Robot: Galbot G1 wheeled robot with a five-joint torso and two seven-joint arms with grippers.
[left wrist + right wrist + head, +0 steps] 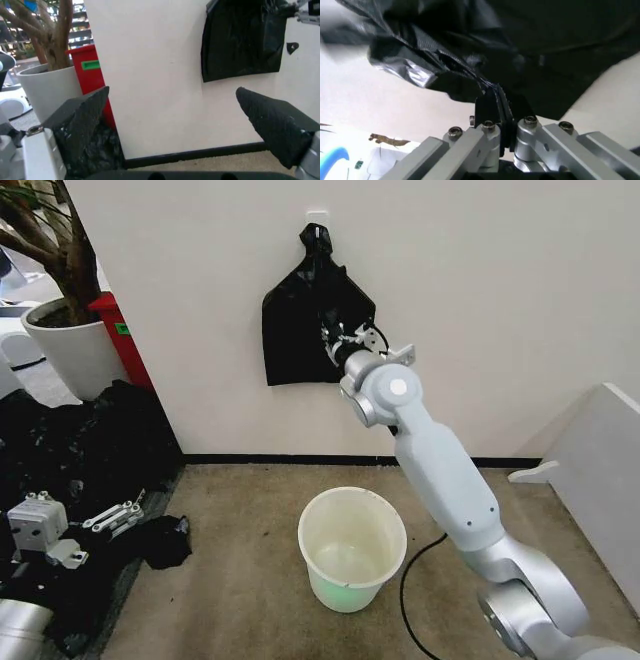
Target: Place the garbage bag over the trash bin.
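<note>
A flat black bundle (298, 330) hangs by its knotted top from a wall hook. My right gripper (335, 340) reaches up to the bundle's right side. In the right wrist view its fingers (492, 107) are shut on a thin, glossy, wrinkled fold of the garbage bag (427, 60), pinched at the bundle's face. The trash bin (345, 588), a round white bucket with a green tint at its base, stands open on the carpet below the right arm. My left gripper (171, 93) waits low at the left with its black fingers wide apart, facing the wall.
A heap of black plastic sheeting (85, 445) covers the floor at the left. Behind it stand a large white plant pot (70, 355) and a red box (125, 335). A black cable (412, 580) runs beside the bin. A white panel (600, 470) leans at the right.
</note>
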